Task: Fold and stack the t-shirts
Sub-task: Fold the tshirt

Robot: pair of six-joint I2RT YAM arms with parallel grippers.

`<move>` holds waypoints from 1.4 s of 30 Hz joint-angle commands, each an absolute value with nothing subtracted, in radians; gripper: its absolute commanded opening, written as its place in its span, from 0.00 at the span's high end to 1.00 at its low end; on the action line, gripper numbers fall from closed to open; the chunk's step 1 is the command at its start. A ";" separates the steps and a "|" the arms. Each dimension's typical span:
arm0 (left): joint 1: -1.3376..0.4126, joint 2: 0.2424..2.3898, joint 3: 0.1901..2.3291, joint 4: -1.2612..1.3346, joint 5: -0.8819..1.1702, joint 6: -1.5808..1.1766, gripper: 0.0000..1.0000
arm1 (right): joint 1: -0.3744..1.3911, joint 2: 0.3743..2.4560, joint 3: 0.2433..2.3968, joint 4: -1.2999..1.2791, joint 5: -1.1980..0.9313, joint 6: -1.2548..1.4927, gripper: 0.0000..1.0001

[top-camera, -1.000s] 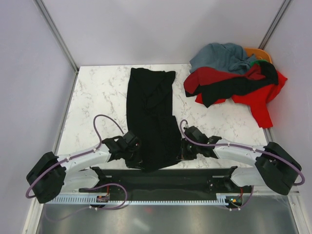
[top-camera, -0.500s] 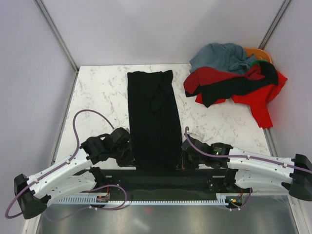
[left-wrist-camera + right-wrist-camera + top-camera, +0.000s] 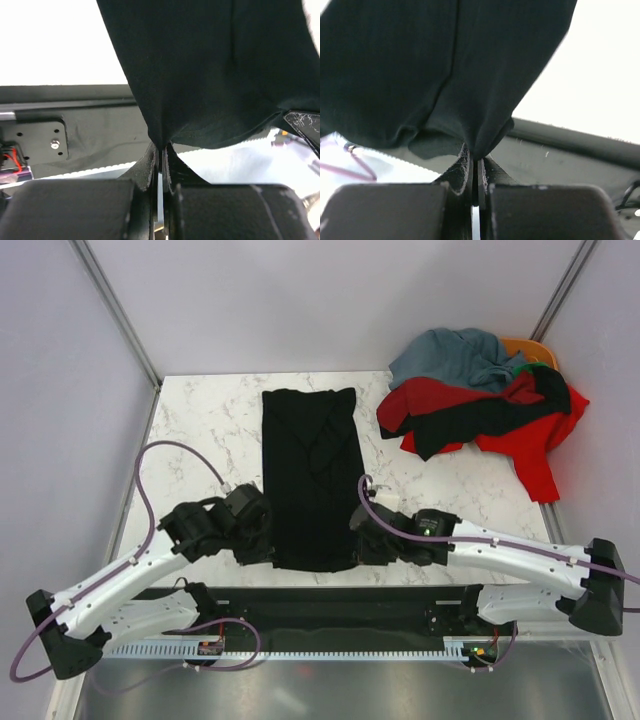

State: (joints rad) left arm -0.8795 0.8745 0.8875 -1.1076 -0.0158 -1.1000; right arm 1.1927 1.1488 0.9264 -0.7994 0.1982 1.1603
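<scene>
A plain black t-shirt (image 3: pixel 312 475) lies as a long narrow strip down the middle of the marble table (image 3: pixel 200 430). My left gripper (image 3: pixel 262 540) is shut on its near left corner; in the left wrist view the black cloth (image 3: pixel 210 70) is pinched between the jaws. My right gripper (image 3: pixel 362 542) is shut on its near right corner, and the right wrist view shows the cloth (image 3: pixel 445 70) caught the same way. The near hem hangs lifted between both grippers. A pile of other t-shirts (image 3: pixel 480 405), red, grey-blue, black and green, lies at the far right.
The black frame (image 3: pixel 330 605) holding the arm bases runs along the table's near edge. White walls with metal posts enclose the table at the back and sides. The pile at the far right overhangs the table's right edge.
Both grippers have moved away from the near edge toward the table's middle, carrying the shirt's near hem with them. The strip now looks shorter and its far end stays in place.
</scene>
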 commanded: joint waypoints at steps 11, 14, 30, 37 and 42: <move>-0.724 1.222 1.270 -1.164 -0.279 -0.896 0.98 | 0.865 1.457 1.326 -0.861 0.252 0.711 1.00; -0.663 1.278 1.290 -1.128 -0.262 -0.832 0.98 | 0.810 1.535 1.386 -0.848 0.236 0.667 1.00; -0.365 1.565 1.380 -0.936 -0.129 -0.638 0.98 | 0.637 1.873 1.623 -0.769 0.123 0.525 1.00; -0.302 1.776 1.494 -0.911 -0.078 -0.611 0.95 | 0.585 2.023 1.736 -0.759 0.103 0.511 0.96; -0.212 1.959 1.655 -0.908 0.024 -0.611 0.65 | 0.490 2.189 1.980 -0.797 0.046 0.503 0.37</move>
